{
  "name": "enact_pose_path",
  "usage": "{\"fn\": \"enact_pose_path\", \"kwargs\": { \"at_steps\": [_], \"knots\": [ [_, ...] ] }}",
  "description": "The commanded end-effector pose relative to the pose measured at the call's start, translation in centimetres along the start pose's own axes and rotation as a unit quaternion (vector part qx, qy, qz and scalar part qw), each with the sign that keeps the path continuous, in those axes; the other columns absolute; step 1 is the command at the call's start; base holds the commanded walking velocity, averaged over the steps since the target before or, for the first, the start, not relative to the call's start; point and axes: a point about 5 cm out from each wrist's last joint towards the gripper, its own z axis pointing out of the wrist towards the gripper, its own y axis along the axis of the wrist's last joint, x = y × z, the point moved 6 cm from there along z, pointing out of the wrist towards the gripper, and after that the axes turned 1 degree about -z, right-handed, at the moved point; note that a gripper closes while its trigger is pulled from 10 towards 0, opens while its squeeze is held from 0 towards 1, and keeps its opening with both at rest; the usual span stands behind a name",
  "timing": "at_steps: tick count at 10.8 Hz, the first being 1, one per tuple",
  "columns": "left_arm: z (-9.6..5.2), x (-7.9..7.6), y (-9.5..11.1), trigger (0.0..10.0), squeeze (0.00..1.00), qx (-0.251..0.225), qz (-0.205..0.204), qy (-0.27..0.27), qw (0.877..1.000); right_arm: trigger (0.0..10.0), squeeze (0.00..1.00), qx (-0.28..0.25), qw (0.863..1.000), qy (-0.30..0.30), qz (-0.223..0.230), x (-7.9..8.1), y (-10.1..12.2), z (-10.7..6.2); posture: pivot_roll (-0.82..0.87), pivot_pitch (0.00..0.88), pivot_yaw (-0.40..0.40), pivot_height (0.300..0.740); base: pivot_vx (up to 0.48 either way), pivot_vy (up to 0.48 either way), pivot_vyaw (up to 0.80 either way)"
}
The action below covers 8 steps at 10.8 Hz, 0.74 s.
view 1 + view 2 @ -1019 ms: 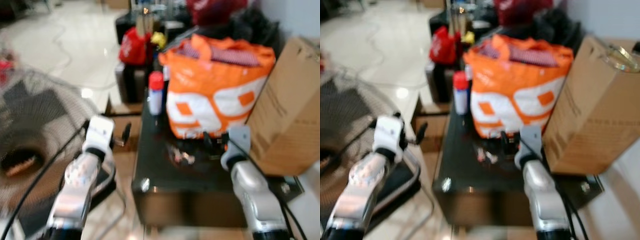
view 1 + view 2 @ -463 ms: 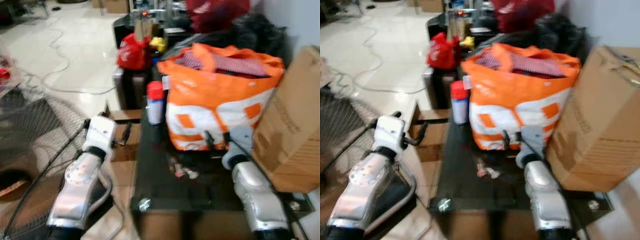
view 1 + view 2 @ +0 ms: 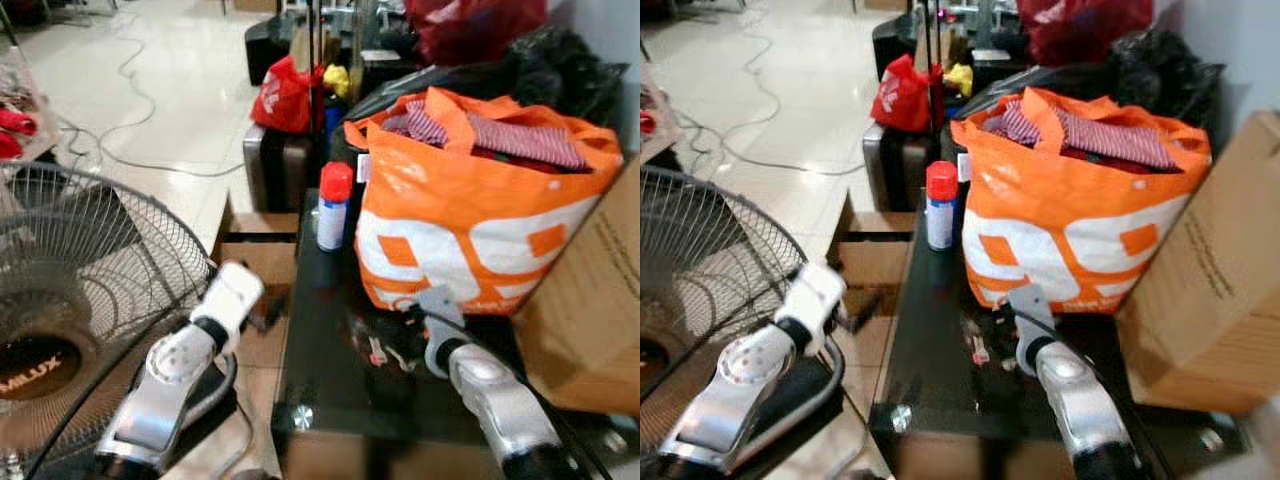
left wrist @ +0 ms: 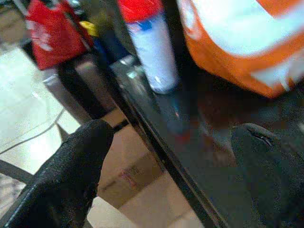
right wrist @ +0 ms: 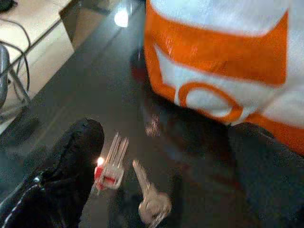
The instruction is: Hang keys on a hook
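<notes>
A small bunch of keys point(image 5: 142, 190) with a red tag point(image 5: 108, 173) lies on the dark glass table point(image 3: 330, 390), just in front of the orange and white bag point(image 3: 470, 215). My right gripper point(image 5: 161, 156) hovers open right above the keys, one black finger point(image 5: 71, 156) beside the red tag, the other on the bag's side. In the head views the keys point(image 3: 980, 352) sit just left of my right wrist point(image 3: 1030, 335). My left gripper point(image 4: 175, 156) stands open at the table's left edge, facing a spray can point(image 4: 151, 50).
A white spray can with a red cap point(image 3: 333, 205) stands on the table's far left. A cardboard box point(image 3: 1220, 290) crowds the right side. A floor fan point(image 3: 70, 290) stands at my left. Red and black bags point(image 3: 290, 90) sit beyond, and cables lie on the tiled floor.
The camera has shifted and sharpened as I came closer. My right gripper has dropped lower, onto the spot over the keys. My left arm has swung in toward the table's left edge.
</notes>
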Motion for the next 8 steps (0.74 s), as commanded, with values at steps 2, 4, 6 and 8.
{"fn": "enact_pose_path", "kwargs": {
  "at_steps": [2,4,6,8],
  "knots": [
    [-0.4,-1.9,-1.2,10.0,0.64,0.015,0.005,-0.063,0.998,10.0,1.0,0.034,0.999,0.011,0.03,-0.1,-1.3,0.8,-0.01,0.0,-0.046,0.74,0.0,0.0,0.0],
    [-1.4,-4.1,-1.3,10.0,0.64,0.018,-0.008,-0.135,0.991,10.0,0.69,0.067,0.992,0.013,0.106,0.1,-2.6,1.0,0.0,0.0,-0.063,0.74,0.0,0.0,0.0],
    [-2.0,-5.0,-1.7,10.0,0.63,0.027,0.007,-0.161,0.987,10.0,0.0,0.069,0.99,-0.01,0.124,-0.1,-2.8,1.6,0.0,0.0,-0.061,0.74,0.0,0.0,0.0],
    [-2.3,-5.0,-1.5,10.0,0.63,0.026,0.005,-0.168,0.985,3.9,0.0,0.083,0.98,-0.041,0.176,-0.6,-3.4,1.8,0.0,0.0,-0.052,0.74,0.0,0.0,0.0]
  ]
}}
